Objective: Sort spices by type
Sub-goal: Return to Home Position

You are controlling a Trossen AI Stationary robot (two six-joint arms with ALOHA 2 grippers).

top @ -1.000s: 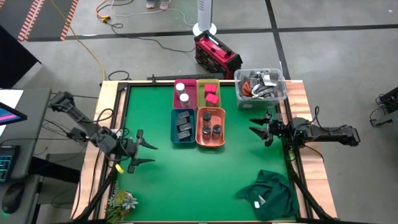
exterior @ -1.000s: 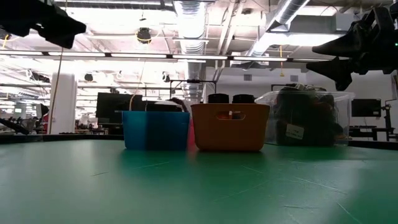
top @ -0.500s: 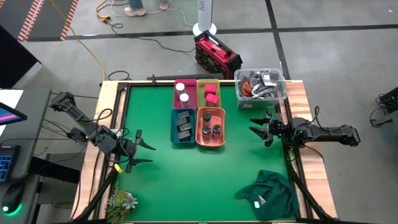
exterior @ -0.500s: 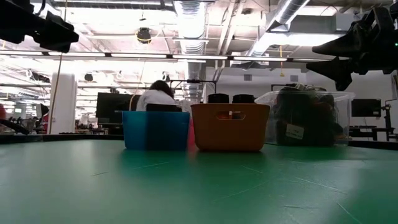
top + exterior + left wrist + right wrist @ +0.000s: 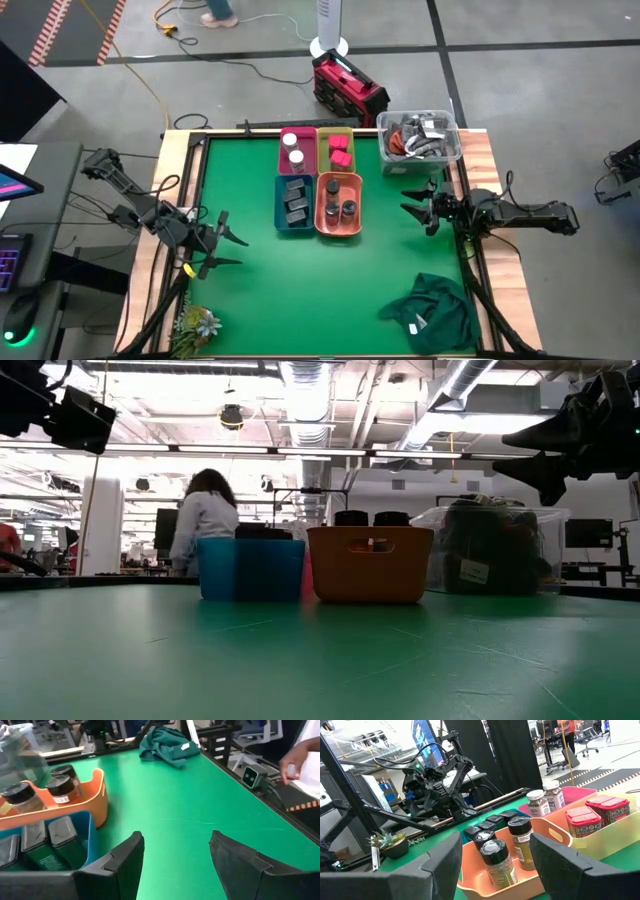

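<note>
Broadly, the green bench (image 5: 300,290) fills the middle of the high view, with the bins grouped toward its far edge and bare felt across the near half. The left arm (image 5: 150,215) reaches in over the left edge and the right arm (image 5: 520,213) over the right edge, both well apart from the bins.

A clear box (image 5: 420,135) of cables sits at the far right corner, and a crumpled green cloth (image 5: 430,310) lies near the near right corner. A small potted plant (image 5: 197,323) stands at the near left corner. Beyond the bench, the low view shows a person (image 5: 203,520) in a light top out in the room.

Four bins stand together in a square. The blue bin (image 5: 279,205) and the orange bin (image 5: 338,233) are side by side in the nearer row; the pink bin (image 5: 308,145) and the yellow-green bin (image 5: 336,131) are behind them.

The left tool (image 5: 238,252) hangs above the bench's left side with its fingers spread wide and nothing between them. The right tool (image 5: 406,201) hangs near the right edge, just in front of the clear box, likewise spread and empty.

The spices all lie in the bins, one kind to each. The dark grey tins (image 5: 295,200) are in the blue bin, three dark round jars (image 5: 340,207) stand upright in the orange bin, two white-capped jars (image 5: 293,147) are in the pink bin, and the pink-red blocks (image 5: 340,150) are in the yellow-green bin.
</note>
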